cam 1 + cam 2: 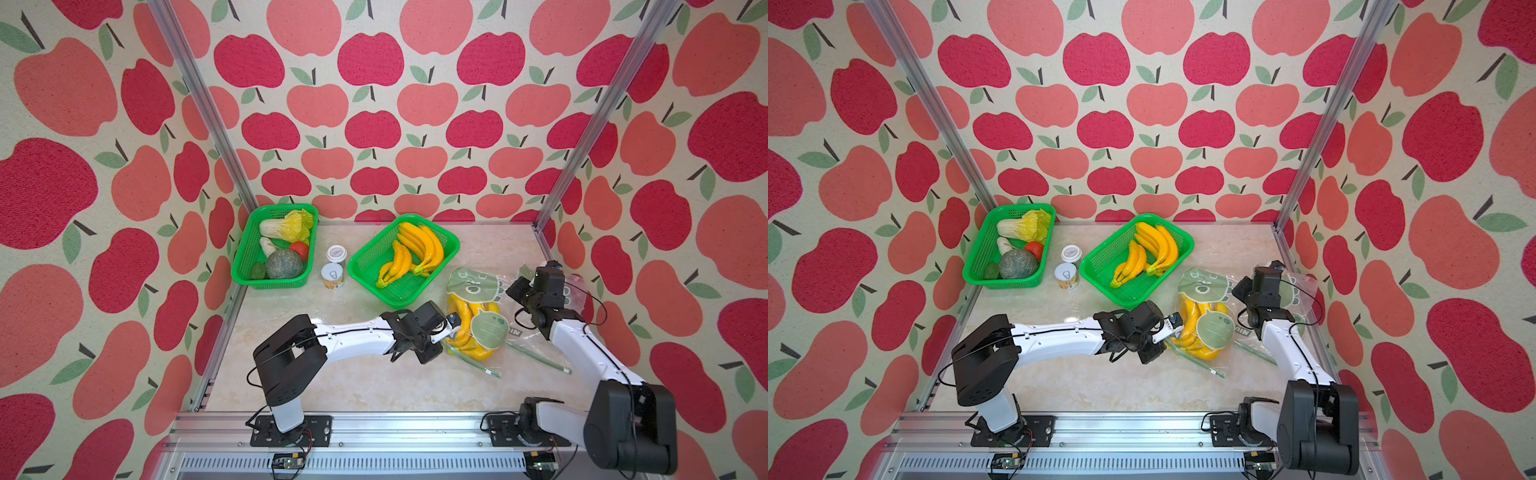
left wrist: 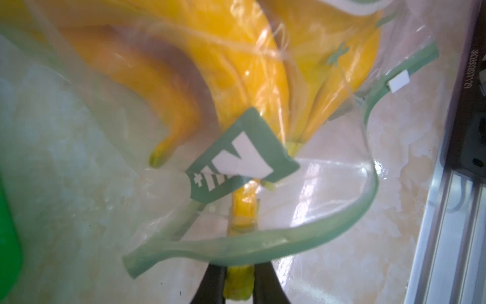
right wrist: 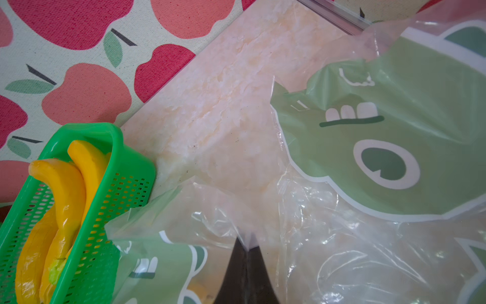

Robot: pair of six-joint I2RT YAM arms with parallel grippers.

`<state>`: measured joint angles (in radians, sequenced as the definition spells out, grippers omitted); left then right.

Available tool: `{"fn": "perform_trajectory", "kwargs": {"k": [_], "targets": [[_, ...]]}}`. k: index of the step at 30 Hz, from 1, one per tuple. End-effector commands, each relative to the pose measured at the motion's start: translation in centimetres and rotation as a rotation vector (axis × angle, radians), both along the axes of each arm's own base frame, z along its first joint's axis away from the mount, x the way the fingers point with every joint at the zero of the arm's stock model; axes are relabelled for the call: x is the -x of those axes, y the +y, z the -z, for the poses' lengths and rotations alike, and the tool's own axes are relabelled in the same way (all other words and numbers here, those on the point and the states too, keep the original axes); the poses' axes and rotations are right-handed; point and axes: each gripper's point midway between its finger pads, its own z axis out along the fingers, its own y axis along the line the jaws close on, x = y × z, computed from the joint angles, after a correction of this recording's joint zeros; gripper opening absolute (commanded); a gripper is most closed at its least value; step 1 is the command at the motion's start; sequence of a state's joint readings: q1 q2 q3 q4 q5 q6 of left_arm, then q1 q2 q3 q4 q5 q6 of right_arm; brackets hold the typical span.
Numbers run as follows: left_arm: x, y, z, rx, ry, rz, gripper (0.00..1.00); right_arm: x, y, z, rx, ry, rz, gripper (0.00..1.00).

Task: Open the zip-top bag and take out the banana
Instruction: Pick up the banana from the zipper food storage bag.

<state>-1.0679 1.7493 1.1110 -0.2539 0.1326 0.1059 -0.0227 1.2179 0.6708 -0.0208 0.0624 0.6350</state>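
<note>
Beside the zip-top bag's point(image 1: 473, 286) mouth, the left gripper point(image 2: 238, 279) clamps narrowly on the stem of the banana bunch point(image 1: 465, 316), whose body lies inside the bag; further right, the right gripper point(image 3: 247, 248) pinches the bag's far end. If that pinch slips, the bag may drag along.

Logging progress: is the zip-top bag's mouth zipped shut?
No: in the left wrist view the zip strips of the zip-top bag gape in an open loop, with the banana stem poking through.
</note>
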Motion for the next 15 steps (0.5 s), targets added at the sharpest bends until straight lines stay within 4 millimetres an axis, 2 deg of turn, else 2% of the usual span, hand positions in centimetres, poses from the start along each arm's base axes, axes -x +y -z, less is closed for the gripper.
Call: {"fn": "perform_trajectory", "kwargs": {"k": [1, 7, 10, 15], "targets": [[0.0, 2.9, 2.0, -0.106, 0.019, -0.053, 0.04, -0.9, -0.5, 0.1, -0.080, 0.011, 0.007, 0.00], [0.5, 4.9, 2.4, -0.097, 0.008, -0.029, 0.05, -2.0, 0.3, 1.2, -0.099, 0.039, -0.072, 0.00], [0.8, 5.6, 3.0, -0.138, -0.016, 0.001, 0.04, -2.2, -0.1, 1.7, -0.122, 0.050, -0.075, 0.00], [2.0, 5.8, 2.2, -0.115, -0.073, 0.077, 0.04, -2.5, -0.9, 2.1, -0.157, 0.075, -0.065, 0.00]]}}
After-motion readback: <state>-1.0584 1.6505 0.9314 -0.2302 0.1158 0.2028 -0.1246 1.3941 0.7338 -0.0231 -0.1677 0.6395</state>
